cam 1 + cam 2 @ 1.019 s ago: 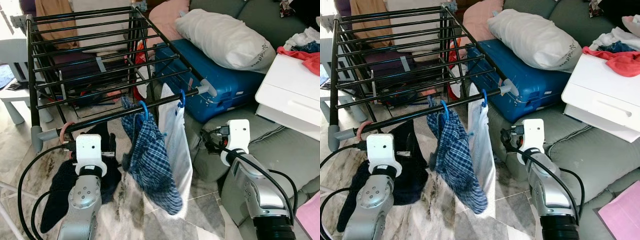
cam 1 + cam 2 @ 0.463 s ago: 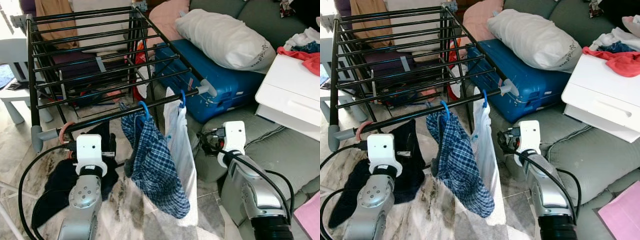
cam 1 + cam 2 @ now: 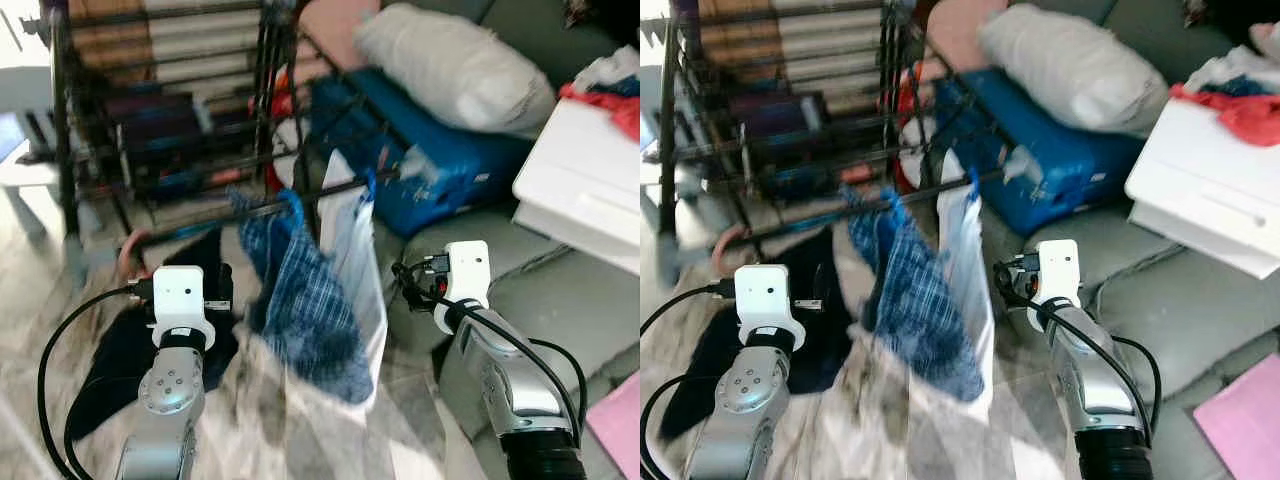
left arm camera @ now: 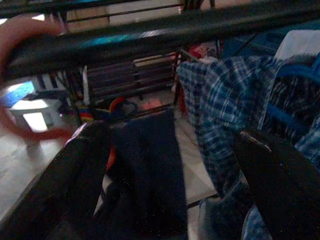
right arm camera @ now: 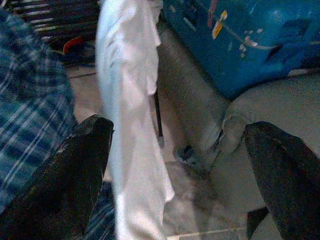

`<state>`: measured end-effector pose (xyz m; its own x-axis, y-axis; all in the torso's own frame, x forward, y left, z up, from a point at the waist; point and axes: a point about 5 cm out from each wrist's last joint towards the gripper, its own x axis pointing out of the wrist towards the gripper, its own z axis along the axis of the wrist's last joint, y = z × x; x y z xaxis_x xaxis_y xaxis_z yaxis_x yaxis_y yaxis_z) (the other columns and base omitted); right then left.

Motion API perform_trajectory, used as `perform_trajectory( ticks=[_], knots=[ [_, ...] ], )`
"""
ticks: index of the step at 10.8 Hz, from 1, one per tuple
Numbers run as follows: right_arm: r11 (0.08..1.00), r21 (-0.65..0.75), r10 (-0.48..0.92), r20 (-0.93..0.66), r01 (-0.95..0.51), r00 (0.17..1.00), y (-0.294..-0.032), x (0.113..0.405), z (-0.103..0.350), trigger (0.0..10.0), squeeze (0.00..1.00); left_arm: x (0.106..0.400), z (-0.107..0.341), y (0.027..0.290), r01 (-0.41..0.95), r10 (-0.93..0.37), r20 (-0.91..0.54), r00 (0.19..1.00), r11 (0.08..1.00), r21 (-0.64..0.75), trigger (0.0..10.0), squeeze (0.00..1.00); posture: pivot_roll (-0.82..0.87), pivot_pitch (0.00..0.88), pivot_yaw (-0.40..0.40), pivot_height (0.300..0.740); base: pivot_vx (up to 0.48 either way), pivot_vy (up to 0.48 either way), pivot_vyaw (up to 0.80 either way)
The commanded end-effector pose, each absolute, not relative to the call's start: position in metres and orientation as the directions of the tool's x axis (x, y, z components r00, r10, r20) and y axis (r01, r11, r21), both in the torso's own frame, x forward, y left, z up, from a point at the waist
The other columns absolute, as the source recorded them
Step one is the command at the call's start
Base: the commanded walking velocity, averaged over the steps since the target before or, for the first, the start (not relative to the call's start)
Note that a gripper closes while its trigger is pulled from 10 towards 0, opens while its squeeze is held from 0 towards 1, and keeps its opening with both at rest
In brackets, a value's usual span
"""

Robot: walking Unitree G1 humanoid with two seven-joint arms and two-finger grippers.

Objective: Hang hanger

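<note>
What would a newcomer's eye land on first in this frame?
Probably the blue plaid shirt and the white garment beside it, both on blue hangers from the front bar of the black drying rack. Next, the bright blue suitcase behind them with a pale pillow on top. The left gripper and right gripper, both open, point toward the hung clothes.

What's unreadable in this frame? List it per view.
- Eye views: motion blur smears the drying rack; the hooks' seating on the front bar can't be confirmed.
- Eye views: both wrist housings cover the left claw and right claw.
- Left wrist view: dark garment sits in shadow, shape unclear.
- Right wrist view: white garment cut off by the top edge.
</note>
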<state>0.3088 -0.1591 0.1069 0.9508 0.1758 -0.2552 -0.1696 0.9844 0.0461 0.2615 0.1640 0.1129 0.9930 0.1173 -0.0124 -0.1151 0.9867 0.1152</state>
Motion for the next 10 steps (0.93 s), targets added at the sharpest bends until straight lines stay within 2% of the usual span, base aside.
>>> perform_trajectory(
  ticks=[1,8,9,10],
  knots=[
    [0.983,0.045,0.185,-0.249,-0.180,0.951,-0.156,0.310,0.108,10.0,1.00,0.262,0.112,0.164,-0.124,0.127,-0.017,0.992,0.985,0.122,10.0,0.00,-0.10,0.011,-0.028,0.740,-0.296,0.000,0.00],
    [0.977,0.055,0.214,-0.250,-0.207,0.944,-0.152,0.310,0.107,10.0,1.00,0.263,0.112,0.164,-0.122,0.125,-0.017,0.992,0.985,0.124,10.0,0.00,-0.09,0.003,-0.025,0.740,-0.296,0.000,0.00],
    [0.970,0.065,0.242,-0.238,-0.234,0.941,-0.148,0.309,0.107,10.0,0.85,0.263,0.111,0.164,-0.123,0.127,-0.019,0.992,0.984,0.128,10.0,0.00,-0.09,0.000,-0.023,0.740,-0.300,0.000,0.00],
    [0.967,0.071,0.254,-0.230,-0.244,0.940,-0.145,0.309,0.108,10.0,0.09,0.264,0.111,0.165,-0.123,0.126,-0.017,0.992,0.984,0.130,10.0,0.00,-0.09,0.000,-0.023,0.740,-0.285,0.000,0.00]
  ],
)
